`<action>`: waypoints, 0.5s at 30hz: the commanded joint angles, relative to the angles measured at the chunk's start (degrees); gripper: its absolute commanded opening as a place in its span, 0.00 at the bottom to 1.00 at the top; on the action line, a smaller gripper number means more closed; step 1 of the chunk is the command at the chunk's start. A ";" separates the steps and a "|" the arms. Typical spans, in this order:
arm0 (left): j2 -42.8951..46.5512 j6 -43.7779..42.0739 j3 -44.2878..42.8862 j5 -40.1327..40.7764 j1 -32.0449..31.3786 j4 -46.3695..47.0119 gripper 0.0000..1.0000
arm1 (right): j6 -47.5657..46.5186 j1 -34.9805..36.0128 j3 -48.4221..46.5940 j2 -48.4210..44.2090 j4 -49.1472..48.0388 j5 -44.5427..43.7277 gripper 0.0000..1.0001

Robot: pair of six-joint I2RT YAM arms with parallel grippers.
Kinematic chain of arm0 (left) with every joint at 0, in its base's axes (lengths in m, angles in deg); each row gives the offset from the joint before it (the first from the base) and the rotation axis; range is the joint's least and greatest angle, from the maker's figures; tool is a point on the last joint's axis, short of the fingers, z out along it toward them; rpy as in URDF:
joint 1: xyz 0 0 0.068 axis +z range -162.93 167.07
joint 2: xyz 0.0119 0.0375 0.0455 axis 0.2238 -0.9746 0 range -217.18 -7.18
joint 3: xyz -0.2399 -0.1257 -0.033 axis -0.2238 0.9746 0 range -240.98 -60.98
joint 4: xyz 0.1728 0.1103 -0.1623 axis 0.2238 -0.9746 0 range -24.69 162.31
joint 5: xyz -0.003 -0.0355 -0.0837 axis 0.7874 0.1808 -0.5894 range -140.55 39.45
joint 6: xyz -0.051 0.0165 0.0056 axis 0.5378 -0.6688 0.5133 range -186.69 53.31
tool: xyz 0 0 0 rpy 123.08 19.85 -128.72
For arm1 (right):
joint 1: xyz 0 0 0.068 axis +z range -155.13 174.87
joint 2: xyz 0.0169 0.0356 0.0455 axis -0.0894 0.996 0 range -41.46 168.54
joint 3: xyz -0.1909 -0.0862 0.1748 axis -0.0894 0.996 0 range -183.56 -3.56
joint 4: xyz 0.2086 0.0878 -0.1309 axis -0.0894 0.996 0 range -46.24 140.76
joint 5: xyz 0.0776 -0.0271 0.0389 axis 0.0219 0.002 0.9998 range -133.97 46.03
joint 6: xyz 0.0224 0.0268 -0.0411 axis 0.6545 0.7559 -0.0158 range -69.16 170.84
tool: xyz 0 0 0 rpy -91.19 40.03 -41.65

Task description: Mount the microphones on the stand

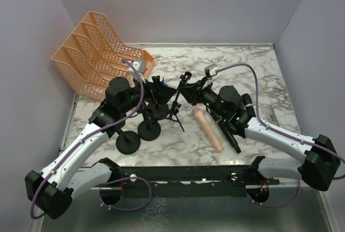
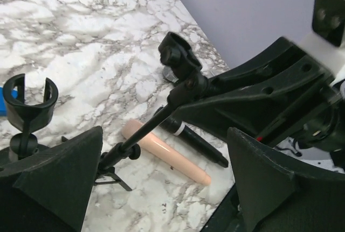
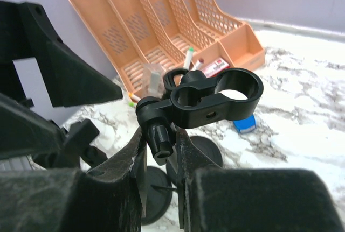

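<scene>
Pinching the stand clip (image 3: 215, 100), right gripper (image 3: 160, 148) holds; left gripper (image 2: 161, 173) stands open

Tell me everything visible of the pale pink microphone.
The pale pink microphone is a slim, smooth stick, plastic by its look, tapering slightly toward one rounded end. It lies flat on the marble table, held by nothing, close beside a black microphone on its right. In the left wrist view the rod of a stand crosses in front of its thicker end.
</scene>
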 commanded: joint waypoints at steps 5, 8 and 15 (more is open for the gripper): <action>5.42 -7.73 6.87 1.01 -0.23 2.20 0.95 | -2.41 -0.01 -8.94 -2.99 6.98 4.62 0.10; 5.79 -7.38 8.70 -1.69 -0.22 5.87 0.93 | -2.87 -0.06 -10.90 -3.47 10.05 5.94 0.10; 5.34 -7.88 11.99 -7.96 -0.26 17.60 0.88 | -4.79 0.00 -12.55 -4.95 15.29 9.71 0.10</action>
